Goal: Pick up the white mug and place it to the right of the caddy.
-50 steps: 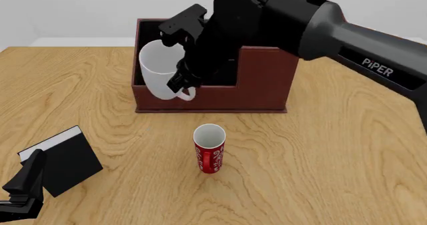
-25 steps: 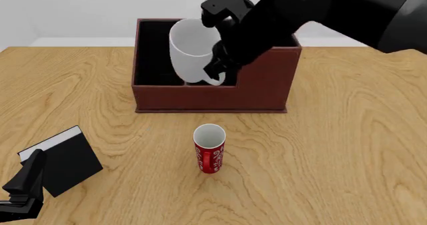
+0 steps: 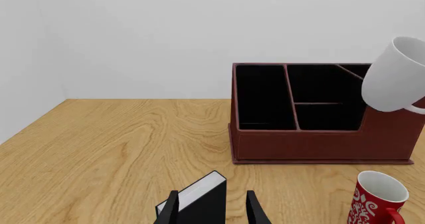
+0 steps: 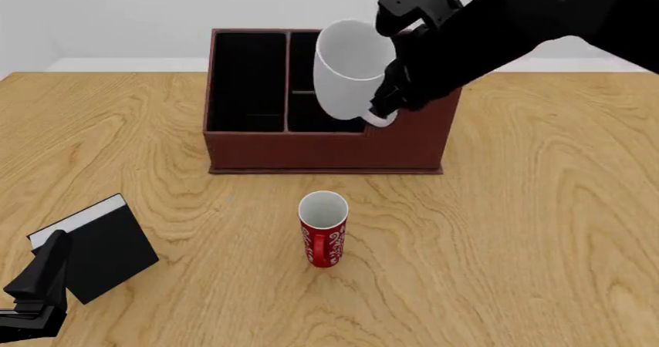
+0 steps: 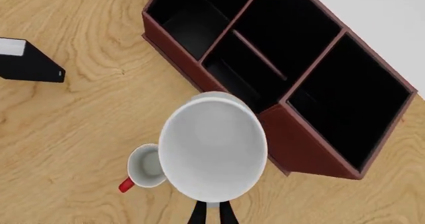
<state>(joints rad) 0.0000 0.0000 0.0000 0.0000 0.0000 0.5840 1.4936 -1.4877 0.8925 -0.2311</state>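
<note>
In the front view we see the right gripper (image 4: 390, 104) of the black right arm (image 4: 515, 23) closed on the loop handle of the plain glossy white cylindrical mug (image 4: 353, 71), which hangs in the air, tilted, its outer wall turned toward the camera, clear of the table. The mug sits over the large dark reddish-brown rectangular caddy (image 4: 309, 150), in front of the step between its low compartments and its taller section, at roughly 12 o'clock from the small red mug with white lettering (image 4: 323, 230), which stands upright on the light wooden table (image 4: 535, 239). In the right wrist view we look straight into the white mug (image 5: 212, 152), with the two closed fingers (image 5: 197, 215) just beside its rim and the caddy's black-lined compartments (image 5: 279, 59) beyond. The left gripper (image 4: 36, 281) rests low at about 8 o'clock from the red mug, its jaws parted on either side of the small black book with a white edge (image 3: 199, 204), as the left wrist view shows; we cannot tell whether the fingers touch the book.
</note>
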